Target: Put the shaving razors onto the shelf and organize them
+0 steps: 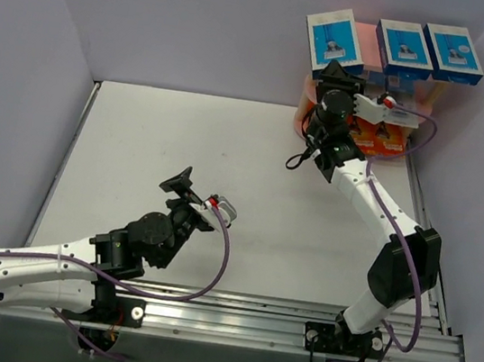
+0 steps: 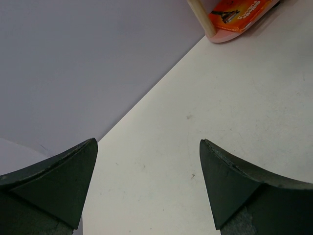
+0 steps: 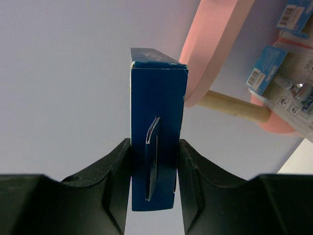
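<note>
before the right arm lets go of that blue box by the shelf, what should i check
1. Grip: right gripper shut on the blue box: ok.
2. Box broad face up and straight between the jaws: ok.
3. Box resting on the pink top board: cannot tell; the wrist view shows it beside the board's edge.
4. Free board between it and the nearest shelved box: ok, a pink strip shows there.
5. Left gripper open, empty, over the table, away from the shelf: ok.

left gripper (image 2: 146,147) stands with jaws wide apart; right arm (image 1: 382,220) stretches forward, right gripper (image 3: 154,147) clamped on a blue razor box (image 3: 157,98).
</note>
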{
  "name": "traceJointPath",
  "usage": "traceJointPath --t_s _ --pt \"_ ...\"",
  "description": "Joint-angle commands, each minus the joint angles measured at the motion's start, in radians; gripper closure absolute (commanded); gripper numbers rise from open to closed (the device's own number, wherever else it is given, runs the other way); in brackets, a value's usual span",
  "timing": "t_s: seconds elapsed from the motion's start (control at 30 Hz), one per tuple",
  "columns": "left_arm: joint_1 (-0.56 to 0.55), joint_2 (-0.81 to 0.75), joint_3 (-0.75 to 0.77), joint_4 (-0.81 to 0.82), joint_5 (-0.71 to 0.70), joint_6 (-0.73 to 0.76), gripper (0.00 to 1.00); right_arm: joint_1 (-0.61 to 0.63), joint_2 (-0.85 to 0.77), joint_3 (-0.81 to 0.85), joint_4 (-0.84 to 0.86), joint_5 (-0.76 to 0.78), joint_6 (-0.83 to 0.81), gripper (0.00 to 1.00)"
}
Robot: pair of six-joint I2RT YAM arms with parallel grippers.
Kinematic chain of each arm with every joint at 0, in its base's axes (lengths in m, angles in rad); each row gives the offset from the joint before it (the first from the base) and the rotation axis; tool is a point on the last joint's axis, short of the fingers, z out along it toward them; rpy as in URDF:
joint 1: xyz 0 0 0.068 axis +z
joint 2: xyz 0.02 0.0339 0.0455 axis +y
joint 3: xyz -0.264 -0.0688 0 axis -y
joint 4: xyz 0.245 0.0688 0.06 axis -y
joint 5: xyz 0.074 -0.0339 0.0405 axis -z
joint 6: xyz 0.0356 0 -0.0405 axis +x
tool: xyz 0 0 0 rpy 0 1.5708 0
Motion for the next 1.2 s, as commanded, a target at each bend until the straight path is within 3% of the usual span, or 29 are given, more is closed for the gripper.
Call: traceJointPath --t_s 0.0,0.33,0.57,0.93,1.17 --pt "0.005 -0.010 0.012 0.010 0.010 -0.052 0.06 -0.010 0.024 0.079 0.139 0.136 0.019 1.00" --pt "0.005 0.009 0.017 -0.010 0.045 -0.081 0.06 -0.065 0.090 0.115 0.124 0.161 0.094 1.00" --pt "0.005 0.021 0.018 -0.015 0.052 -0.072 0.06 -0.122 0.113 0.137 0.067 0.091 0.149 1.00" --pt "0.004 0.070 0.038 -0.048 0.066 -0.075 0.06 -0.225 0.153 0.183 -0.011 -0.147 0.243 1.00" --pt "0.005 0.087 0.044 -0.059 0.071 -0.078 0.06 -0.245 0.185 0.221 -0.040 -0.192 0.263 1.00"
